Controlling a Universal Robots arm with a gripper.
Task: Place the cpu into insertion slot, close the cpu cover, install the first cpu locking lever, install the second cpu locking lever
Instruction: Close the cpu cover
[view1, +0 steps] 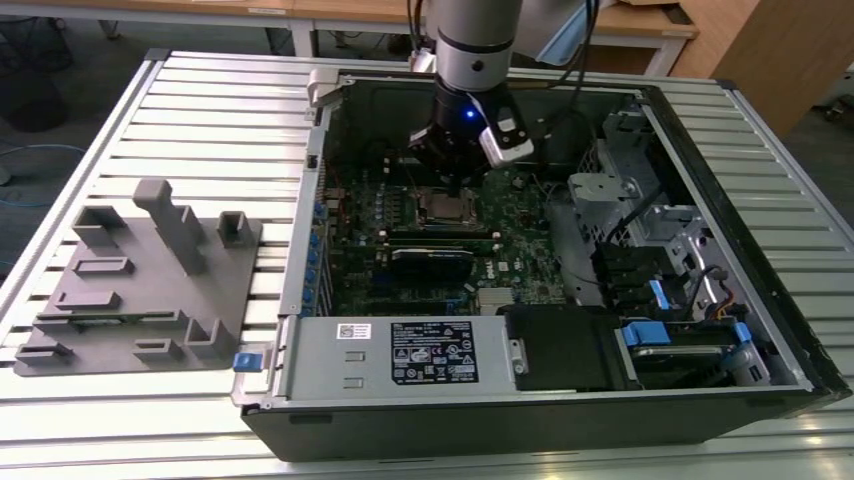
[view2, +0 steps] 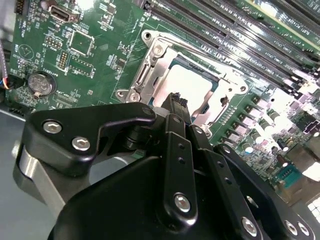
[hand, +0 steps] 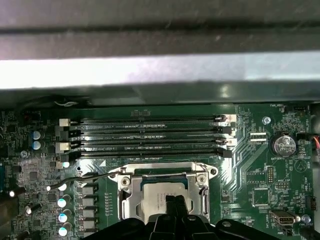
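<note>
Down inside the open pc case (view1: 561, 400), the arm (view1: 474, 40) has its gripper (view1: 451, 165) right over the board. The exterior view adds a grey tray (view1: 134, 280) on the slatted table (view1: 200, 100), at the exterior view's left. The wrist views get way closer. In the second wrist view the cpu (view2: 195, 87) sits in its socket (view2: 197, 66) with the cover (view2: 150, 70) lying flat around it, and the fingers (view2: 180, 115) are pinched narrow just above, nothing between them. The first wrist view shows a thin wire lever (hand: 92, 176) poking out past the frame, plus the memory slots (hand: 150, 135) and a coin battery (hand: 283, 145).
</note>
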